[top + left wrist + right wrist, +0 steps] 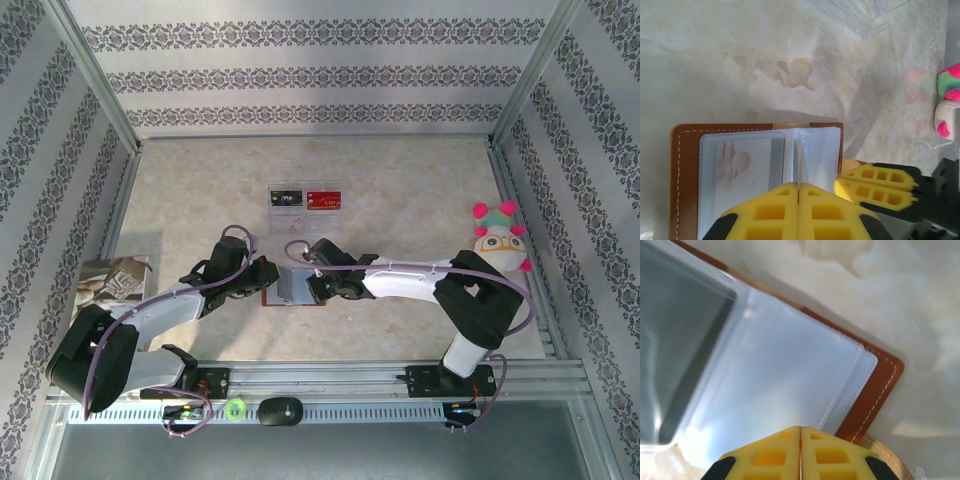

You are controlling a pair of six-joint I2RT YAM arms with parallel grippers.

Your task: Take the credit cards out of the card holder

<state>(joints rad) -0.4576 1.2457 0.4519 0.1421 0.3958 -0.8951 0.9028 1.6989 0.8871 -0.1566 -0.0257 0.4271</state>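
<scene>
Top view, card holder: the card holder [290, 288] is lying open between the left gripper [268, 280] and the right gripper [314, 288]. The credit cards [323, 200] are sitting beyond both, in a clear tray [305, 187].
Left wrist, grip: the fingers [770, 215] are pinching a thin clear sleeve leaf [797, 160] just ahead of them.
Right wrist, grip: the fingers [770, 457] are closing together with a small gap left, over the sleeve page [790, 385].
Handling: the sleeves are looking light, floppy and slick, so the stiffer leather edge is probably offering the firmer hold.
</scene>
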